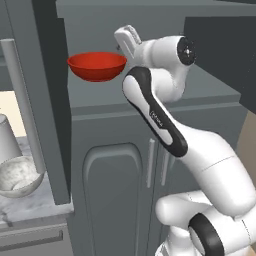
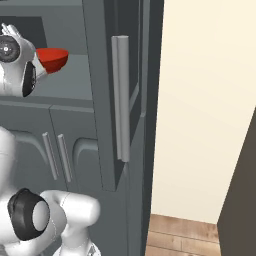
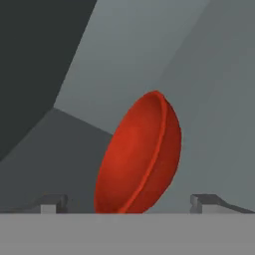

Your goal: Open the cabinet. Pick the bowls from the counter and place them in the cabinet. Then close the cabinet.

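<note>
The red bowl (image 1: 97, 65) (image 2: 52, 58) sits inside the open cabinet (image 1: 210, 95), on its grey shelf. My gripper (image 1: 124, 44) is at the bowl's right rim. In the hand view the gripper (image 3: 130, 204) is open, its fingertips (image 3: 52, 202) standing wide on either side of the red bowl (image 3: 139, 154) without touching it. The marbled bowl (image 1: 17, 176) rests on the white marble counter (image 1: 30, 209) at the lower left, well below and left of the gripper.
The cabinet's left door (image 1: 50, 100) stands open with its bar handle (image 1: 22, 100) beside the counter. The right door (image 2: 105, 100) is open too, with its handle (image 2: 121, 97). A paper-towel roll (image 1: 7, 137) stands behind the marbled bowl. Arched lower doors (image 1: 112, 195) are shut.
</note>
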Controlling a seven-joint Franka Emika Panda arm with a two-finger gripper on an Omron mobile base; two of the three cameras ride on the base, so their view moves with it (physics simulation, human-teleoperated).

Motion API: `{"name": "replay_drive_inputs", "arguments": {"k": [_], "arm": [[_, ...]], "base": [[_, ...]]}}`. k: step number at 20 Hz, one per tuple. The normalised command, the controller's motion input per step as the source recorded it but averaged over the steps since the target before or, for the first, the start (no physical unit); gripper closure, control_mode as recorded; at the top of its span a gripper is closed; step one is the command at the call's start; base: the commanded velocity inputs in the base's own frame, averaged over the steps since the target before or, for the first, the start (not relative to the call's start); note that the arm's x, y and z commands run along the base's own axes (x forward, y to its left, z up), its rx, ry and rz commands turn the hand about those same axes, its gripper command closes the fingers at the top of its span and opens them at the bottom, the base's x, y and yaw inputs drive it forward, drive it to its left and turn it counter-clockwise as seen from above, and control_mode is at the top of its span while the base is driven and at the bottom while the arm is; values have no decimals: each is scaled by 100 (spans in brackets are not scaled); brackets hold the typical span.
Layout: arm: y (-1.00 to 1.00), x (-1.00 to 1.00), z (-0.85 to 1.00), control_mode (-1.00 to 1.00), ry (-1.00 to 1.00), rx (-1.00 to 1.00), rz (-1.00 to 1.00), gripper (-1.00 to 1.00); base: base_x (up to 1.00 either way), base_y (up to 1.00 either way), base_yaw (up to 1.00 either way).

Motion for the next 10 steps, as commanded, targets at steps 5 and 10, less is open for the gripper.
{"name": "replay_drive_inputs", "arguments": {"k": [5, 10], "arm": [[-53, -75, 50, -100, -6, 11, -3, -100], [-51, -72, 70, -100, 14, 13, -16, -100]], "base": [[0, 0, 0], [0, 0, 0]]}}
